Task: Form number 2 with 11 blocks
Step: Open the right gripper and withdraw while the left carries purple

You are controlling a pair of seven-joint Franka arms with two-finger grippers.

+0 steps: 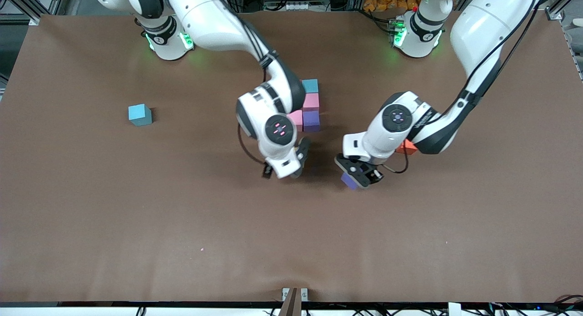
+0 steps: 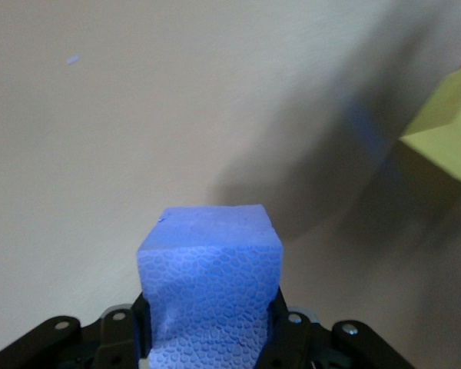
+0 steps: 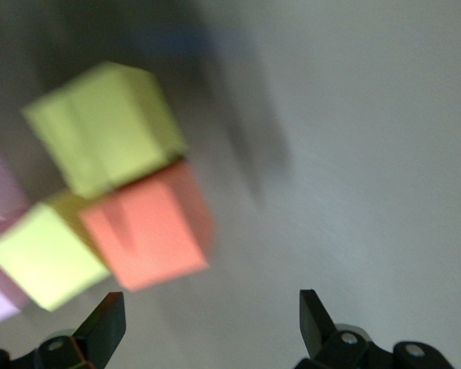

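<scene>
1. The brown table [image 1: 136, 225] fills the front view.
2. The right arm's wrist hides most of the number 2 [image 1: 309, 106]; only a teal, a pink and a purple cube in a column, plus the edge of another pink one, show.
3. The right gripper [image 1: 298, 163] hangs over the table beside that cluster, fingers wide apart and empty; its wrist view shows two yellow cubes [image 3: 100, 127] and a red cube [image 3: 150, 231], blurred.
4. The left gripper [image 1: 360, 175] is clamped on a purple block [image 2: 209, 288], over bare table.
5. A blue-green cube [image 1: 139, 114] sits alone toward the right arm's end.
6. An orange cube [image 1: 406, 147] peeks from under the left arm.
</scene>
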